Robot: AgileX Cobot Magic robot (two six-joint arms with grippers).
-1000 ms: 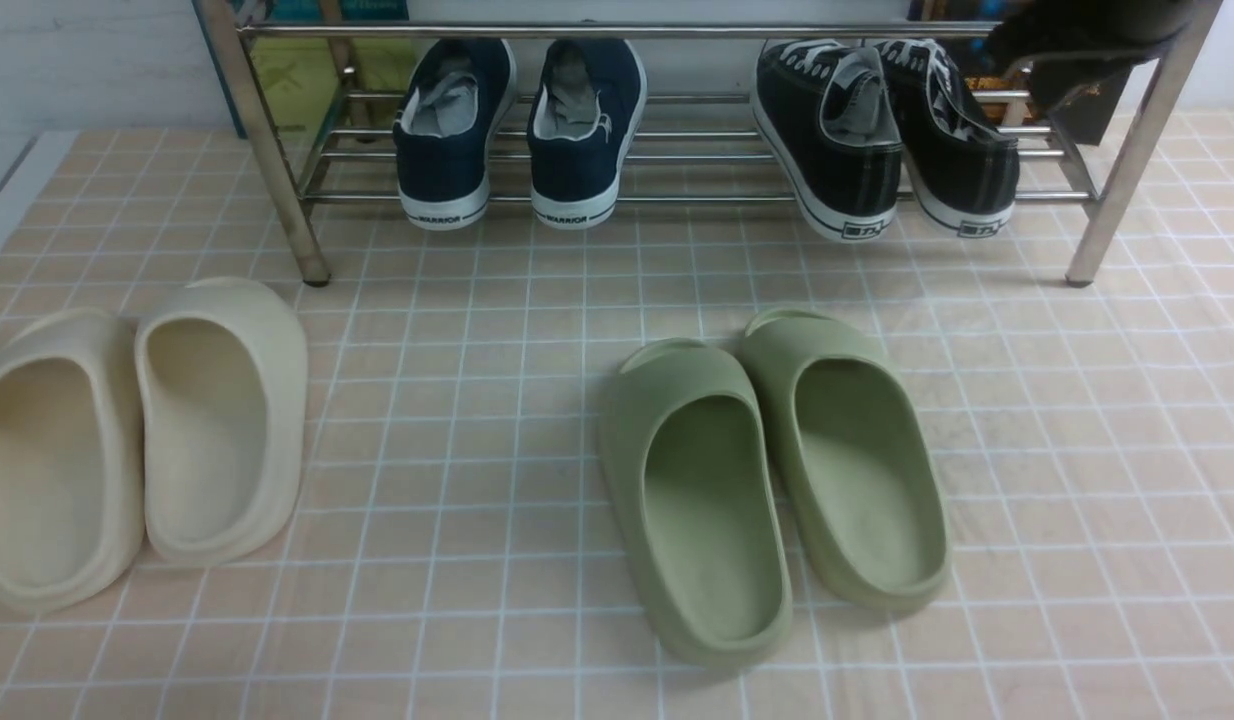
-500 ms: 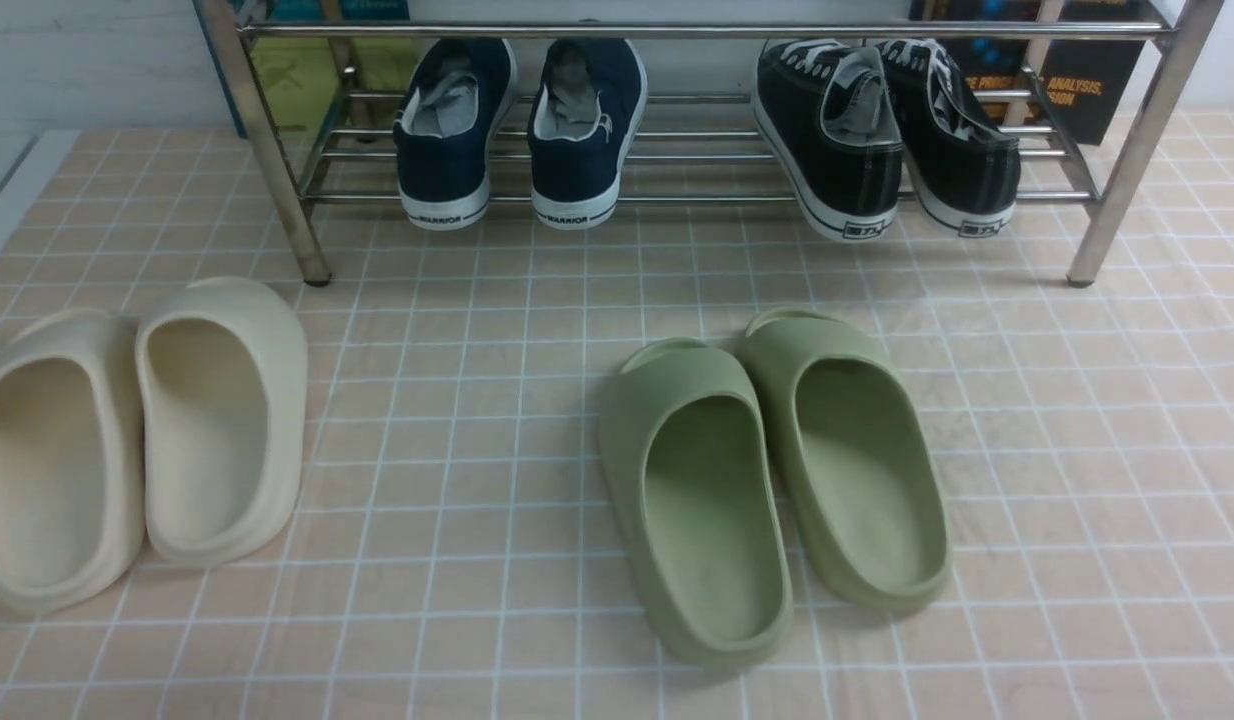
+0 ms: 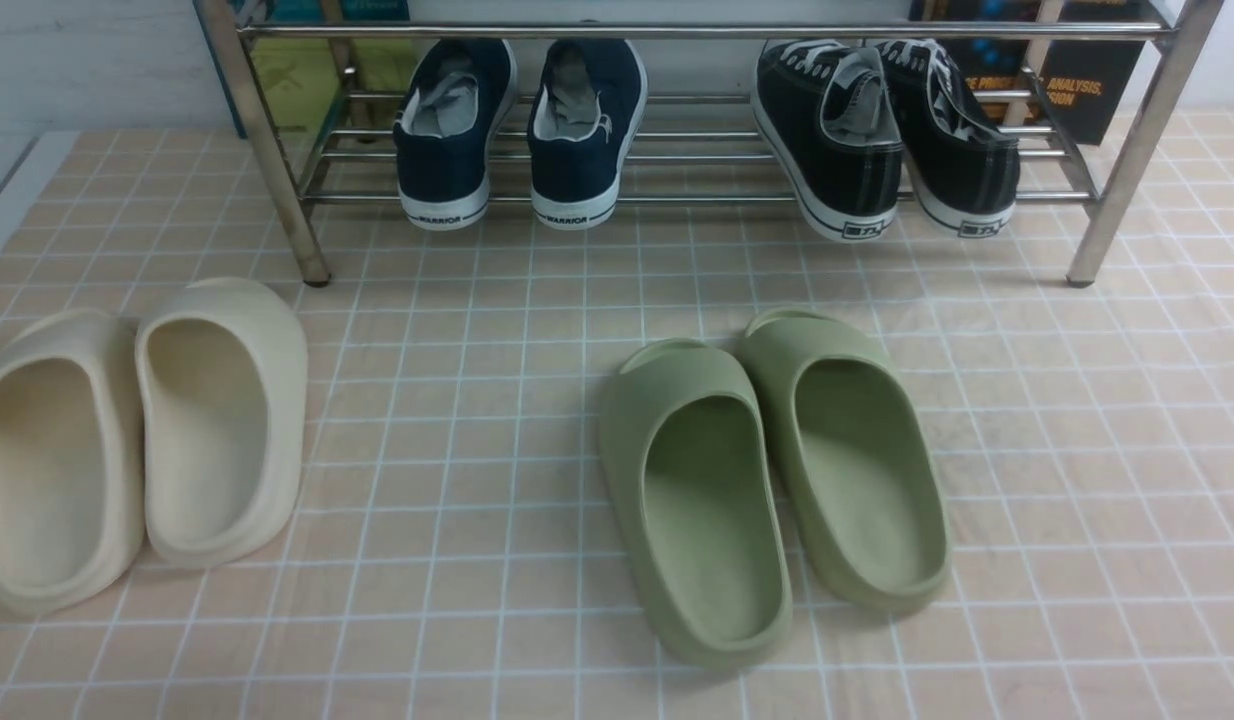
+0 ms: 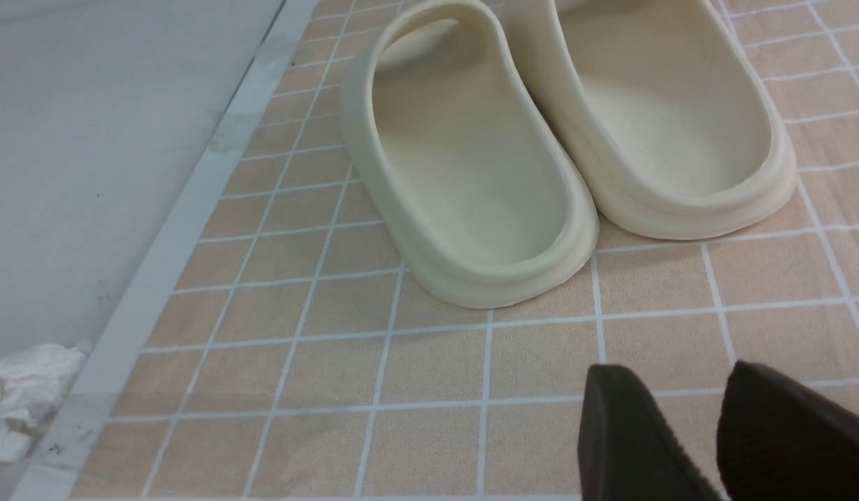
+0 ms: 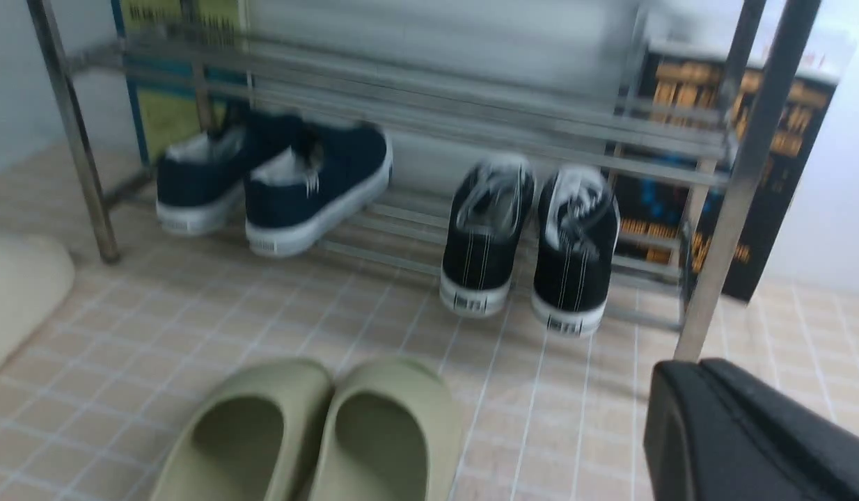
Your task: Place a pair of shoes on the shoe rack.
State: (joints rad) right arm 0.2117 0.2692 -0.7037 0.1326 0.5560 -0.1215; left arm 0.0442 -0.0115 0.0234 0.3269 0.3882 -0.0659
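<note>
The two black canvas sneakers, the left one [image 3: 837, 140] and the right one [image 3: 962, 150], stand side by side on the lower bars at the right end of the steel shoe rack [image 3: 677, 30], heels toward me. They also show in the right wrist view [image 5: 485, 236]. The rack's right front leg [image 5: 743, 181] stands just beyond my right gripper [image 5: 701, 369], which is shut and empty, back from the rack. My left gripper [image 4: 676, 369] is open and empty, low over the tiled mat. Neither gripper shows in the front view.
Navy WARRIOR sneakers [image 3: 517, 130] sit on the rack's left part. Olive-green slippers [image 3: 767, 480] lie mid-floor. Cream slippers [image 3: 137, 430] lie at the left, just beyond my left gripper [image 4: 471, 160]. Books [image 3: 1077, 90] stand behind the rack. Crumpled white paper [image 4: 19, 390] lies off the mat's left edge.
A second ago my right arm's dark shape was over the rack's top right corner; it has pulled back out of the front view. The shoes have not moved.
</note>
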